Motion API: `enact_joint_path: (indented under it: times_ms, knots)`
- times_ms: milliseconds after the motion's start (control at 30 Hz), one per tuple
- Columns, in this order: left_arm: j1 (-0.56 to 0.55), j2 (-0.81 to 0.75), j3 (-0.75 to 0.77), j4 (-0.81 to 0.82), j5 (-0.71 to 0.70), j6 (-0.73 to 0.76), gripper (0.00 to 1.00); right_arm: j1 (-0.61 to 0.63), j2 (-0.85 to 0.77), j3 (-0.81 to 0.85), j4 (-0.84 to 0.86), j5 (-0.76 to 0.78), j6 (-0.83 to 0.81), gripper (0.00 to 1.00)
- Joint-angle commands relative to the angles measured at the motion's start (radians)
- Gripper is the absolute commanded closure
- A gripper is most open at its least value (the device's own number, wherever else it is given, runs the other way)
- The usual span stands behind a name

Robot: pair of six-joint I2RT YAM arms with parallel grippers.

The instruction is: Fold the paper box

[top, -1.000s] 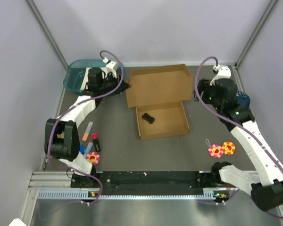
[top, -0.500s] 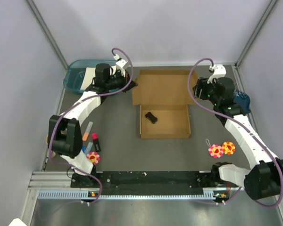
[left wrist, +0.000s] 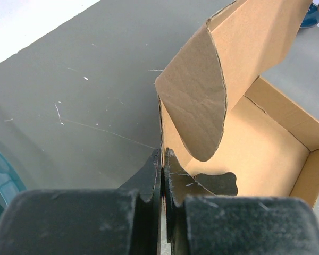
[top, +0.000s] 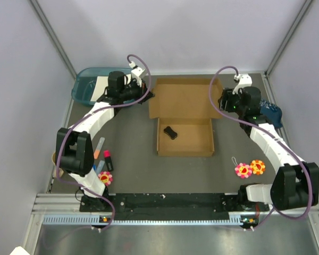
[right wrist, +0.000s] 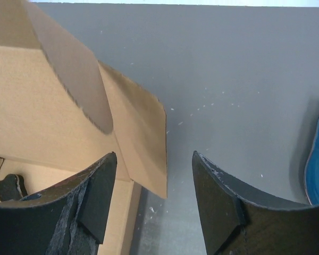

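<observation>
The grey tabletop point(top: 133, 141) carries the paper box point(top: 181, 98) about in its middle, between the two arms. Its shallow base lies flat and its lid is lifted at the far side. The teal tray point(top: 80, 87) sits at the far left corner.

The left claw point(left wrist: 162, 159) is clenched on a thin cardboard edge at the lid's left end. The right claw point(right wrist: 153, 159) is closing, with its jaws still apart either side of the lid's right side flap point(right wrist: 143, 143).

Nothing holds the base down. If one arm leads the other, I'd expect the lid to twist and drag the whole box sideways. The right claw straddles only a corner of the flap, so a pinch there could slip off or crease it. The left claw's narrow bite could tear the edge. The black piece point(top: 170, 133) lying inside may also jam under a flap.

By count there are one box, one tray and two claws. There are three flower shapes, two at the right point(top: 243, 170) and one at the left point(top: 105, 177). I make out about three markers point(top: 98, 147) and one black piece.
</observation>
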Motion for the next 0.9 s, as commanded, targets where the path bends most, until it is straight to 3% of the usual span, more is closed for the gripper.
enact_joint_path:
  times_ms: [0,367,600,867]
  knots:
    - [-0.007,-0.005,0.01,-0.015,0.009,0.043,1.0,-0.007,0.054,0.106,0.077,-0.043,-0.008,0.41]
    - [-0.007,-0.005,0.016,-0.017,-0.003,0.06,1.0,-0.007,0.143,0.182,0.083,-0.075,-0.014,0.46]
    - [-0.008,0.001,0.014,-0.015,-0.008,0.038,1.0,-0.008,0.131,0.166,0.083,-0.069,0.012,0.65]
    - [-0.048,-0.021,-0.007,0.0,-0.118,-0.008,1.0,-0.007,0.062,0.077,0.099,-0.038,0.096,0.73]
